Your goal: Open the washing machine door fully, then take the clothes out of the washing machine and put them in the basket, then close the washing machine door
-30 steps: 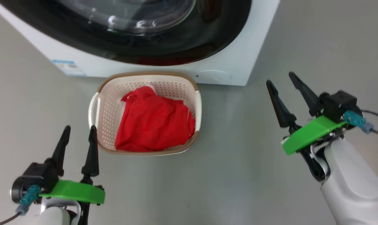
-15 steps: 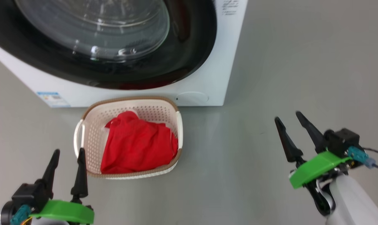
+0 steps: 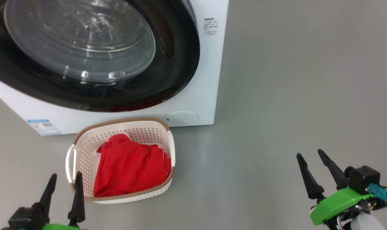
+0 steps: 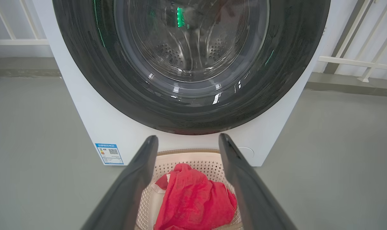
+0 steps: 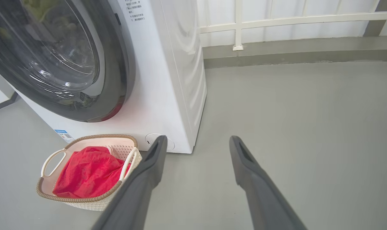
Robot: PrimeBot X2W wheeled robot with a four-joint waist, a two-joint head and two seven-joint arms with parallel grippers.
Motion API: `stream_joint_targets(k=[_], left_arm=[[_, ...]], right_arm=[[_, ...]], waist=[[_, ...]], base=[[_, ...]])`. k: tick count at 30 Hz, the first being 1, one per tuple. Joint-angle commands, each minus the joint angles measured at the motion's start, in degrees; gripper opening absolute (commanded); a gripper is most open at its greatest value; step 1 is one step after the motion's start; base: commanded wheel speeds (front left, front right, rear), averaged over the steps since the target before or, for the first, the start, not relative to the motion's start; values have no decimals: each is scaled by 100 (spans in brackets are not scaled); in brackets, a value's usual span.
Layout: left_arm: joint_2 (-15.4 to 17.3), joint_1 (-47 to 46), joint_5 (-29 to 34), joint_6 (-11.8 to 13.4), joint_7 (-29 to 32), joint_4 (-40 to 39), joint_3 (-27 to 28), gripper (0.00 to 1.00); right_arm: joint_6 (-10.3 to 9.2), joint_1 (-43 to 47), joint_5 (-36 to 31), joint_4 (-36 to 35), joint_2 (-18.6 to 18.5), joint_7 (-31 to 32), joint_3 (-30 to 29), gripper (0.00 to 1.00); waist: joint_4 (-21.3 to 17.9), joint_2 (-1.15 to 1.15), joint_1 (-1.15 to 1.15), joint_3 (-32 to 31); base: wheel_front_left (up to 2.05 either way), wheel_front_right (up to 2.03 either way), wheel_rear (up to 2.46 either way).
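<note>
One heap of clothes point(image 3: 131, 169): bright red, crumpled, lying inside the basket and covering most of its bottom; thin white trim at the heap's upper left edge.
Basket point(image 3: 84, 151): cream, perforated, with a brown woven-look rim and a white handle on each short side; standing on the floor just in front of the washing machine, below the lowest part of the door.
Washing machine door point(image 3: 172, 80): apparently shut, lying flush against the machine's front; glossy black rim with a faint red reflection at the bottom; bulging clear window, with the perforated steel drum seen through it from the left wrist.
Washing machine point(image 3: 209, 83): white box; blue sticker point(image 3: 43, 126) at the lower left of its front, round flap point(image 3: 182, 118) at the lower right, just behind the basket's far right corner.
Floor point(image 3: 292, 80): plain grey, smooth.
Left tool point(image 3: 66, 175): low at the lower left of the head view, fingers spread wide with nothing gripped; one fingertip overlapping the basket's near left corner there, contact impossible to tell; pointed at basket and door in its own wrist view.
Right tool point(image 3: 309, 153): at the lower right, well apart from basket and machine, fingers parted wide, holding nothing, above bare floor.
Railing point(image 5: 276, 18): white, along the wall behind the machine.
</note>
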Motion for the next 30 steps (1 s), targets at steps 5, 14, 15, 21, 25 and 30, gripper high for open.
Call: stream_joint_targets(k=[5,14,15,21,25,30], left_arm=[[149,125,-27,-17,-54,-215,266,100],[127,339,-17,-17,-54,-371,359,100],[125,351,-15,-17,-54,-383,367,100],[100,364,7,-17,-54,-413,384,100],[100,338,22,-17,-54,-409,374,100],[95,287,51,-17,-54,-417,370,100]], right_arm=[[-13,244,-34,-191,-92,-27,8,100],[-13,381,-44,-245,-92,-27,-101,100],[-13,383,-44,-248,-93,-27,-111,100],[-13,392,-70,-261,-72,-27,-136,100],[-13,385,-78,-266,-67,-27,-140,100],[-13,365,-87,-276,-73,-27,-142,100]], waist=[[-113,0,0,-154],[-126,0,0,-208],[-121,0,0,-203],[-83,0,0,-190],[-54,0,0,-169],[-20,0,0,-138]], base=[[0,0,0],[0,0,0],[0,0,0],[0,0,0],[0,0,0],[0,0,0]])
